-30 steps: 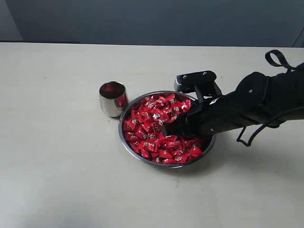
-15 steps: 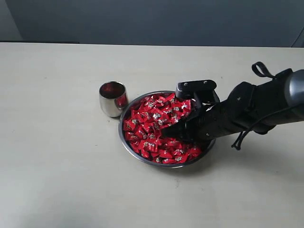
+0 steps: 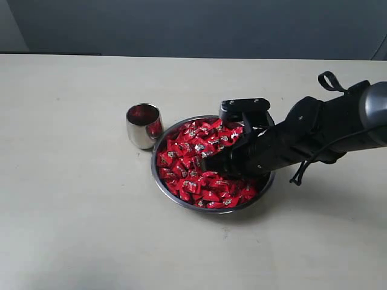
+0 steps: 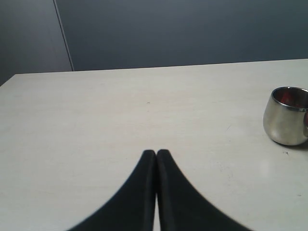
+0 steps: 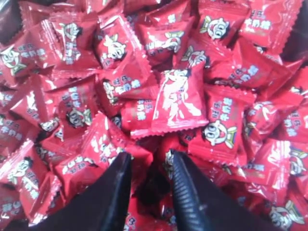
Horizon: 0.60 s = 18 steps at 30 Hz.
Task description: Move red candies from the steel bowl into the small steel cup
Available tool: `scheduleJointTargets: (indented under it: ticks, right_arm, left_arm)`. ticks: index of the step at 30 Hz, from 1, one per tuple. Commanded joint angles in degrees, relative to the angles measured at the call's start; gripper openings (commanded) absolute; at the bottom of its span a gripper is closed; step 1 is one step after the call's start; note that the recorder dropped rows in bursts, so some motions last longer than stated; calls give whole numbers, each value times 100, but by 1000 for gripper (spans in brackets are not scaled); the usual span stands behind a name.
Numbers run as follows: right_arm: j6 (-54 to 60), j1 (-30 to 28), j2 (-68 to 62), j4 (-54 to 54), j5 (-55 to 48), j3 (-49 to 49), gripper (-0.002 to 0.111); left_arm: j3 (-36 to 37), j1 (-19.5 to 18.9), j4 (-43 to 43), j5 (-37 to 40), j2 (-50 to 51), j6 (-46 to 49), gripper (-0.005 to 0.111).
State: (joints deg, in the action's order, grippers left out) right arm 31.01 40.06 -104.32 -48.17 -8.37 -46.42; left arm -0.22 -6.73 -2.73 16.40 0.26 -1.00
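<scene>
The steel bowl (image 3: 162, 186) sits mid-table, heaped with red candies (image 3: 186, 158) (image 5: 177, 98). Just left of it stands the small steel cup (image 3: 144, 125) (image 4: 287, 117), its inside reflecting red. My right gripper (image 3: 213, 163) (image 5: 149, 161) reaches in from the right and is dipped into the pile. Its jaws stand apart, with tips pressed among the wrappers and red wrappers in the gap, none clearly clamped. My left gripper (image 4: 156, 152) is shut and empty above bare table, with the cup off to one side; the exterior view does not show it.
The pale table (image 3: 72, 205) runs wide around bowl and cup. A dark wall (image 3: 193, 24) backs the far edge. A black cable loop (image 3: 326, 81) sticks up from the right arm.
The right arm has dropped lower and shifted slightly left, pushing its fingertips deeper into the candies. Its jaw gap looks the same. Bowl and cup have not moved.
</scene>
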Motion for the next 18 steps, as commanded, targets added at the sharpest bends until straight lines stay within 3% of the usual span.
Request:
scheduleJointTargets:
  ticks: [1, 18]
  right_arm:
    - [32, -2, 4, -46, -7, -22, 30]
    - [49, 5, -171, -351, -344, -271, 30]
  left_arm:
    - [22, -3, 16, -11, -26, -9, 0]
    - [22, -3, 16, -11, -26, -9, 0]
